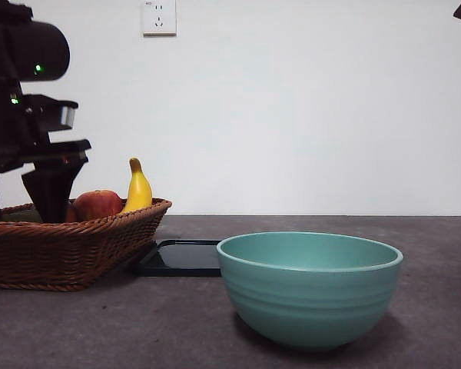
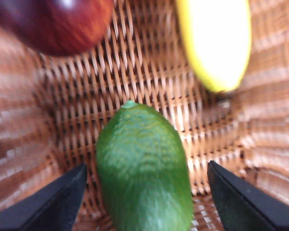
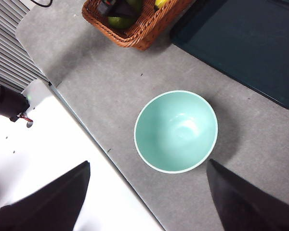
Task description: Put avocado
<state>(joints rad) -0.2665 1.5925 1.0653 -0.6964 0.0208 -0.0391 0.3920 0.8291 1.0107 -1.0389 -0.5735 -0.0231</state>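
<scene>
The avocado, green with a mottled skin, lies on the floor of the wicker basket. My left gripper is open, with one jaw on each side of the avocado and a gap to each. In the front view this gripper reaches down into the basket at the left, and the basket wall hides the avocado. My right gripper is open and empty, high above the teal bowl.
A red round fruit and a banana lie in the basket beyond the avocado. The teal bowl stands near the front, right of the basket. A dark flat tray lies behind it beside the basket.
</scene>
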